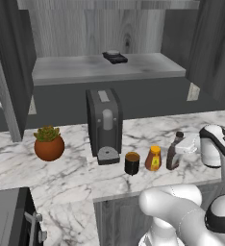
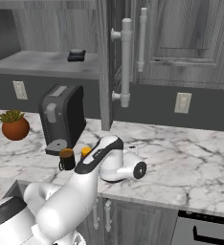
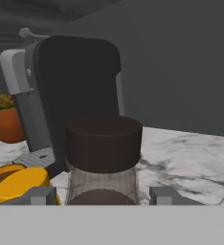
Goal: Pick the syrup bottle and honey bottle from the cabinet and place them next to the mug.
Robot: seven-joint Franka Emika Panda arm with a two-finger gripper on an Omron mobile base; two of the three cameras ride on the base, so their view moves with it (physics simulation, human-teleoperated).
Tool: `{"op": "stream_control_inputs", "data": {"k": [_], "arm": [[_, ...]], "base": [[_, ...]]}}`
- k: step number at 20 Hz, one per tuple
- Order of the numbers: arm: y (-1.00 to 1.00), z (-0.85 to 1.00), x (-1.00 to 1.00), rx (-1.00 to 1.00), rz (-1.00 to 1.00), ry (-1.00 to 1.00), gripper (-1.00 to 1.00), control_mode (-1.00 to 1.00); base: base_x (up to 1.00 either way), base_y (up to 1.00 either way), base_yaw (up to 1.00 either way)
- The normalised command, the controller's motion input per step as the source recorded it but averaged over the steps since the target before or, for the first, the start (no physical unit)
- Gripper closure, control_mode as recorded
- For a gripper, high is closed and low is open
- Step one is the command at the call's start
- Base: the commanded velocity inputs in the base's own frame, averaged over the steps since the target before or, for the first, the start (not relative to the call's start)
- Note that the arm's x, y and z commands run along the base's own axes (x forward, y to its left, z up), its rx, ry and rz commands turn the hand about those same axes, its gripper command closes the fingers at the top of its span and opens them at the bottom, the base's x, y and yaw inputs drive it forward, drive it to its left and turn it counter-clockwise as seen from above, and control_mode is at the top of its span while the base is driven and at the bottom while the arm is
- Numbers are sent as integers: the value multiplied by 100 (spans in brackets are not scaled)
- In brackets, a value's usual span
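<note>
A: Syrup bottle [image 1: 174,152] first, where does it stand?
B: Upright on the marble counter [image 1: 148,132], the outermost of a short row that runs out from the coffee machine [image 1: 104,124]: mug [image 1: 132,163] nearest the machine's drip tray, then honey bottle [image 1: 154,158], then the syrup.
A: And the gripper [image 3: 103,195]?
B: In the hand view its two fingertips stand on either side of the syrup bottle's neck, with the dark cap right above them. The jaws sit partly apart around it; whether the pads press on the glass I cannot tell.
A: Is the honey bottle touching its neighbours?
B: It stands just beside both, with small gaps showing in the left base view.
A: What else is near the machine?
B: A terracotta plant pot [image 1: 49,143] on its other side, further along the counter. Above and behind the machine, the cabinet [image 1: 109,67] shelf holds a small dark flat object [image 1: 115,57].
</note>
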Motion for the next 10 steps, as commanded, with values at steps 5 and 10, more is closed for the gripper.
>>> {"op": "stream_control_inputs", "data": {"k": [5, 10], "arm": [[0, 0, 0, -3, 0, 0, 100, -100], [1, 0, 0, -9, 0, 0, 100, -100]], "base": [[0, 0, 0], [0, 0, 0]]}}
